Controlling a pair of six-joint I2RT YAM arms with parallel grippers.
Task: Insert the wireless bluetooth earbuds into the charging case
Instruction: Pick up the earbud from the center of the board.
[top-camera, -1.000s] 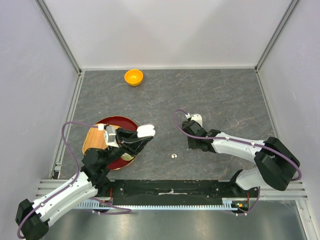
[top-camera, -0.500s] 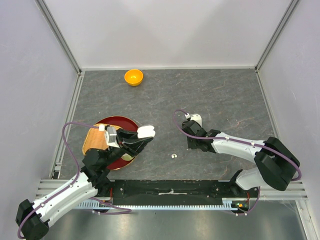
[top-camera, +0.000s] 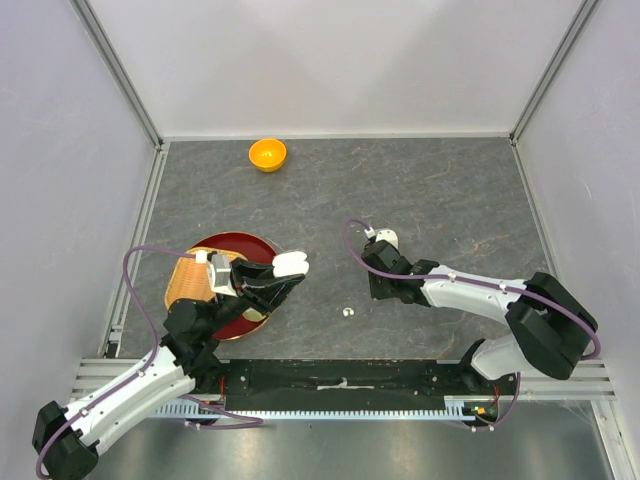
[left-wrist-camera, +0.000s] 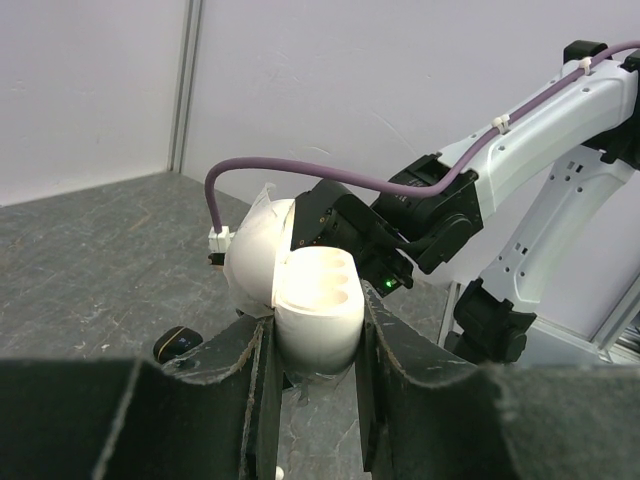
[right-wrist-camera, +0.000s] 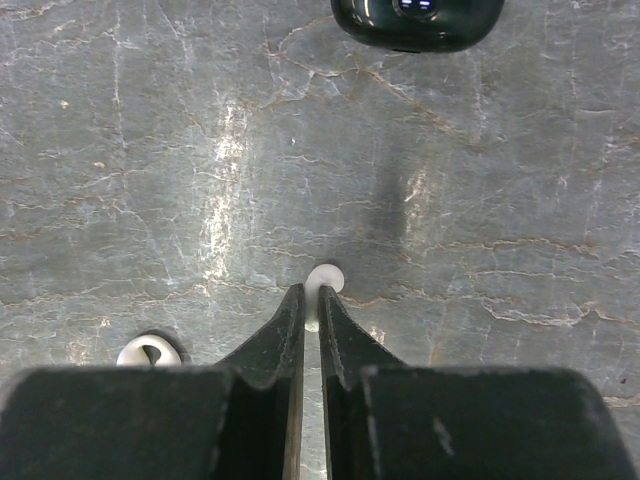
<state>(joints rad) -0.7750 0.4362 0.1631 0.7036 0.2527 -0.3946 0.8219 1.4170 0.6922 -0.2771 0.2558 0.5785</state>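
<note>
Grey marbled table in front of me.
A red plate lies on it, an orange bowl well behind the plate, a white earbud to its right, a black case farther right.

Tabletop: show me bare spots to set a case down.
Bare: far right, from the orange bowl to the right wall; also between bowl and red plate. Crowded: near middle, with left gripper holding the white case, a loose earbud, right gripper just above a white earbud.

Top view overhead, looking down, left wrist level, facing right arm, right wrist close, straight down, table shared.
</note>
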